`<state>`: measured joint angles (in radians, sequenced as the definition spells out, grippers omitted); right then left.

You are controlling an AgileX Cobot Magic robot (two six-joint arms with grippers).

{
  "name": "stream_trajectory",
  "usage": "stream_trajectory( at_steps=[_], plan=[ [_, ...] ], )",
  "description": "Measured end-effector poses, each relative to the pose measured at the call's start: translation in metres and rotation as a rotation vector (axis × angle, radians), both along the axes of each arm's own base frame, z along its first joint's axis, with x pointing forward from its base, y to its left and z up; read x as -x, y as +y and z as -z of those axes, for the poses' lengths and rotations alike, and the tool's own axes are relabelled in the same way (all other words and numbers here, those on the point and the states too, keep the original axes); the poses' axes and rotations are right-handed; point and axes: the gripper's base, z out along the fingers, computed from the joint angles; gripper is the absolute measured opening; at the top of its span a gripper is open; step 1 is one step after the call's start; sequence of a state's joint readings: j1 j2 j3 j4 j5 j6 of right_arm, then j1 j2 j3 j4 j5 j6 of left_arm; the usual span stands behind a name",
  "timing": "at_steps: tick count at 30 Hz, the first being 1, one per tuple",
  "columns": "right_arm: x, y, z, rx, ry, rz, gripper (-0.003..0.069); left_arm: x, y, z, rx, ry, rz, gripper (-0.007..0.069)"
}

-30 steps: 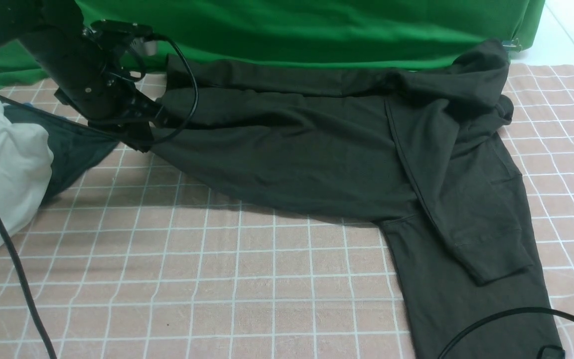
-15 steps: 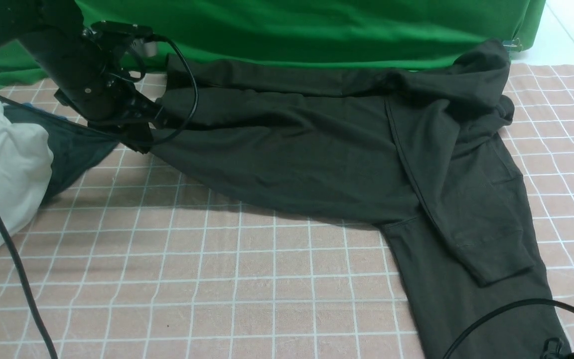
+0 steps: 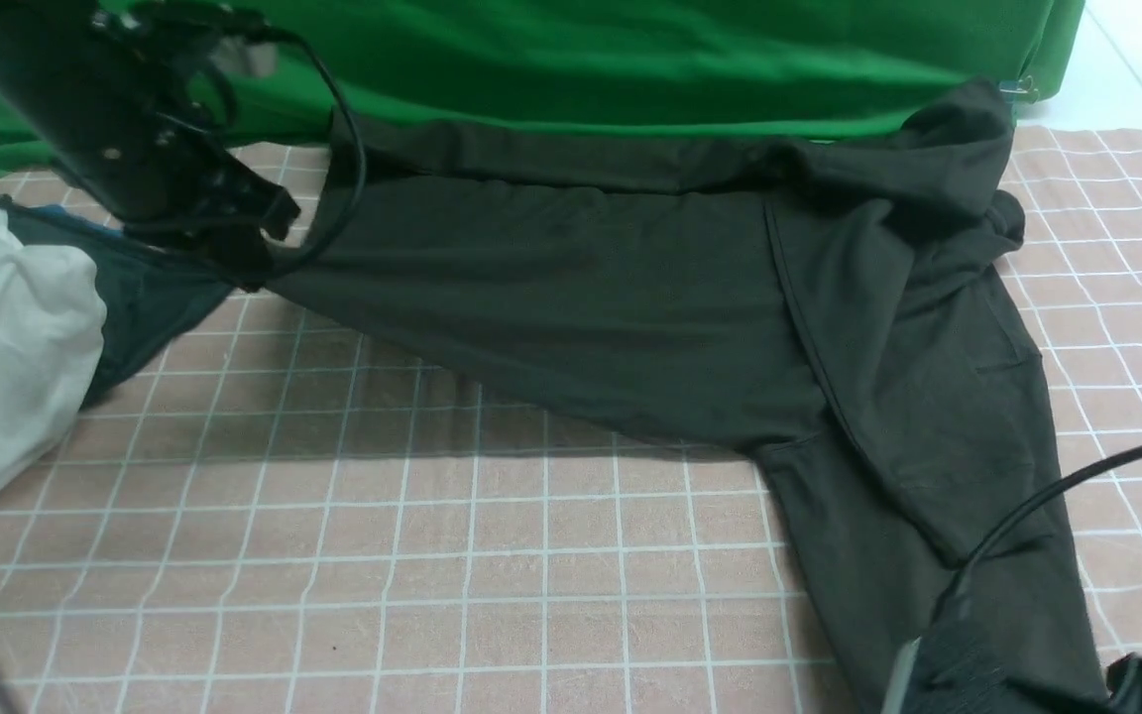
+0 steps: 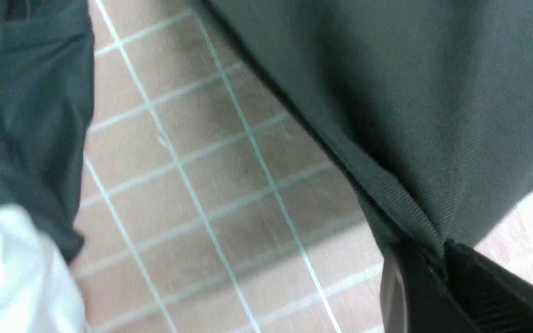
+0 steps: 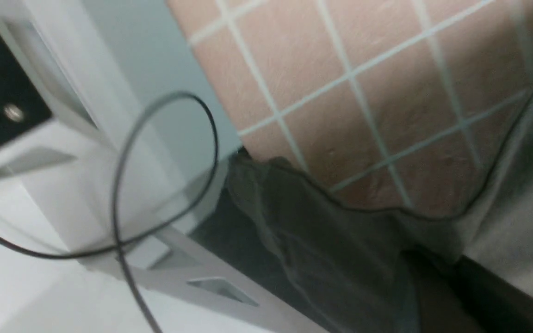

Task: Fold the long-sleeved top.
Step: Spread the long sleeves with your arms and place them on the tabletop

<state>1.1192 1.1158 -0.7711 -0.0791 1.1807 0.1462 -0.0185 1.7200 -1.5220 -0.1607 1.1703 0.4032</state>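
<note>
As the garment lies now: long-sleeved top point(image 3: 581, 288) spread crosswise over the far half of the checked table cover point(image 3: 432, 555); body broadly flat, 1 sleeve doubled back over it at the right, and a long panel running down to the near right corner.
Left gripper point(image 3: 252, 266): clamped on the ribbed hem point(image 4: 387, 194) at the top's left end and raised off the cover; the cloth slopes from it down to the table, with shadow beneath.
Right gripper point(image 5: 447, 273): clenched at the near right end; its wrist view shows the top's edge gathered into the jaws. That view is blurred, so the hold is a judgement.
Step in hand: judged to be the start of a fold, with 2 ends pinched and the left end lifted.
Progress: early; no clean fold of the body is visible.
Next move calls for: both arms travelling at a matched height and pace, keeping the cloth taut enough to avoid sagging or bunching.
Hazard: white garment point(image 3: 6, 337) and dark cloth with a blue edge point(image 3: 145, 297) lie just beside the left gripper and could be caught.
</note>
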Motion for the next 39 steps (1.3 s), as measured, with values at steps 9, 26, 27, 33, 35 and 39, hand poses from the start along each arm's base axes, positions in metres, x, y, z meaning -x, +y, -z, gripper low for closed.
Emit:
stream_trajectory(
  at_steps=[9, 26, 27, 33, 35, 39],
  plan=[
    [0.015, -0.009, -0.013, -0.087, 0.079, 0.031, 0.0043, 0.076, 0.005, -0.012, -0.017, 0.008, -0.071, 0.0050],
    [0.079, 0.004, -0.018, -0.145, 0.297, -0.140, 0.0042, 0.212, 0.008, 0.036, -0.011, 0.122, -0.152, 0.0050],
    [0.078, 0.004, -0.018, -0.143, 0.282, -0.136, 0.0042, 0.219, 0.008, 0.037, -0.013, 0.115, -0.152, 0.0050],
    [0.061, 0.007, -0.016, -0.157, 0.186, -0.101, 0.0042, 0.242, 0.012, 0.045, -0.050, 0.087, -0.148, 0.0050],
    [0.053, 0.008, -0.013, -0.148, 0.167, -0.089, 0.0042, 0.243, 0.012, 0.047, -0.054, 0.089, -0.147, 0.0050],
    [0.023, 0.013, -0.005, -0.132, 0.113, -0.076, 0.0042, 0.242, 0.013, 0.046, -0.062, 0.064, -0.131, 0.0050]
  ],
)
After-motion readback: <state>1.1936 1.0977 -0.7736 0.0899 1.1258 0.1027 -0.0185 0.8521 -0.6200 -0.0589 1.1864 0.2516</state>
